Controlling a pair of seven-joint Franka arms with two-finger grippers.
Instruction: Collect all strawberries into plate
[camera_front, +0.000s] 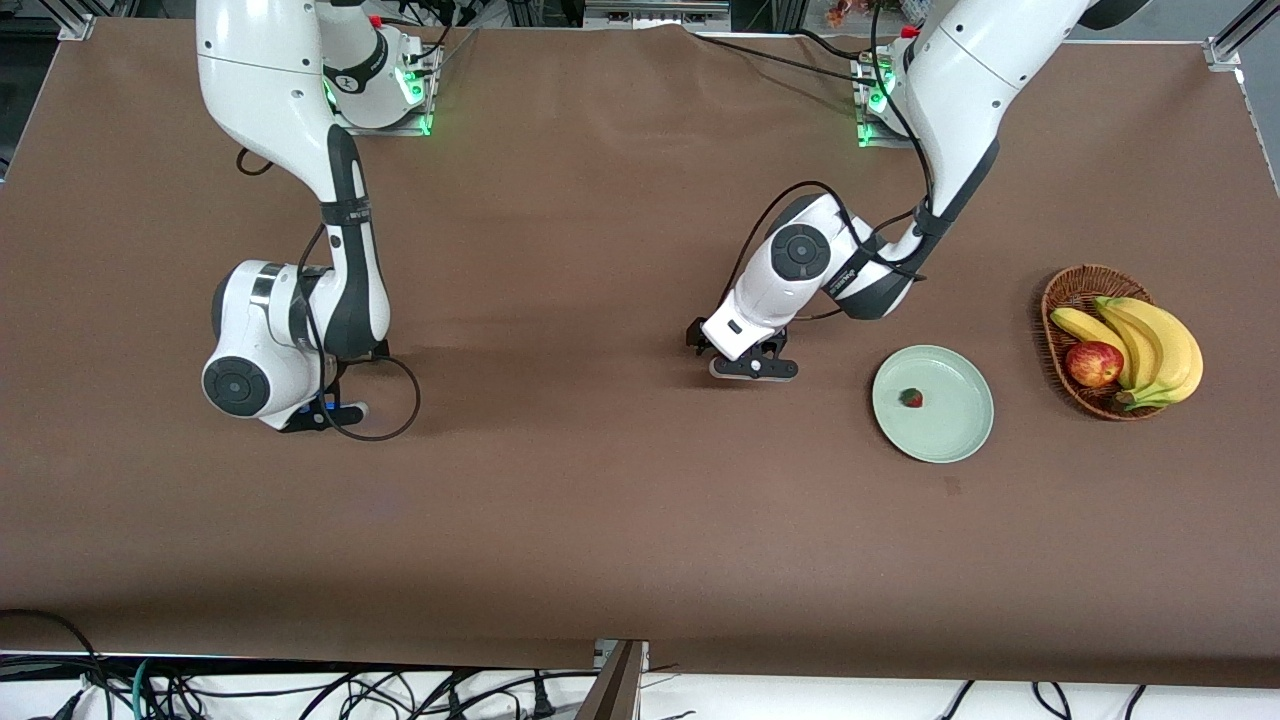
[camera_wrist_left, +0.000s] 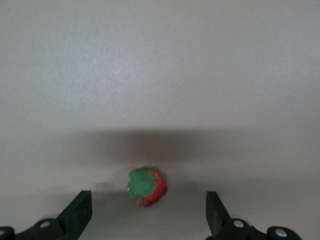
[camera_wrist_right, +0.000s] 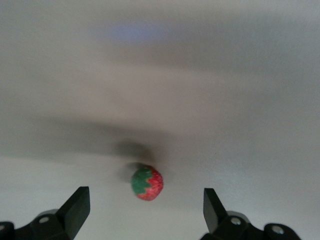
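Brown cloth covers the whole table (camera_front: 600, 520), and no writing on it or on my arms can be read. Toward my right arm's end, my right gripper (camera_front: 330, 412) hangs low over the cloth, fingers (camera_wrist_right: 75, 207) spread wide apart, with a tiny red strawberry with a green leafy top (camera_wrist_right: 147, 183) lying on the table between them, touching neither. Open cloth lies all around it, with wide bare room toward the front camera.

Near the table's middle, my left gripper (camera_front: 752, 368) sits low over the cloth, its fingers (camera_wrist_left: 77, 211) also wide apart around a second small red strawberry with a green cap (camera_wrist_left: 146, 187), which lies untouched on the table.

Beside that, toward my left arm's end, the round pale mint-green plate (camera_front: 960, 430) holds a third tiny red strawberry (camera_front: 911, 398) near its middle. Nearest that end stands a brown wicker basket (camera_front: 1065, 290) with yellow bananas (camera_front: 1160, 345) and a red apple (camera_front: 1093, 363).
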